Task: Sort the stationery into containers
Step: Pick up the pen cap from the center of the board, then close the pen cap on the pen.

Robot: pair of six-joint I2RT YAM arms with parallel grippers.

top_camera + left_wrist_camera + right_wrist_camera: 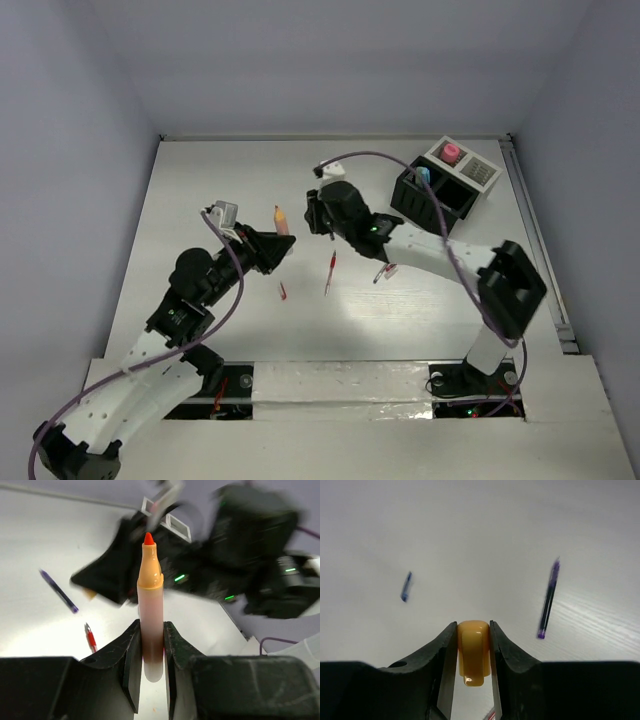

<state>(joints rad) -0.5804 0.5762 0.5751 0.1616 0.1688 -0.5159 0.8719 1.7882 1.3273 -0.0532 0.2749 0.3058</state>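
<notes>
Left gripper (151,630) has the marker (150,595) pinched low on its peach barrel, jaws pressed tight on either side, and the long axis runs straight out ahead of them, bare red tip leading. Over on the other arm, the right gripper (472,626) is clamped on the orange cap (472,655), which sits just inside the fingertips; which end faces outward I cannot tell. Here is what matters: from above, the marker tip stands just off to the left of the right jaws, near but not touching, and the two are not on one line, the barrel pointing away past them rather than into the cap. So recapping looks like the step in hand, and it needs cap and tip brought onto one axis first. The organizer (412,203) lies well beyond the right jaws, off to their right, so the right arm is much the nearer one for the drop. A red pen (329,272) lies on the table below and between both jaws, and a blue pen (547,601) lies ahead and right of the right jaws, neither one gripped
</notes>
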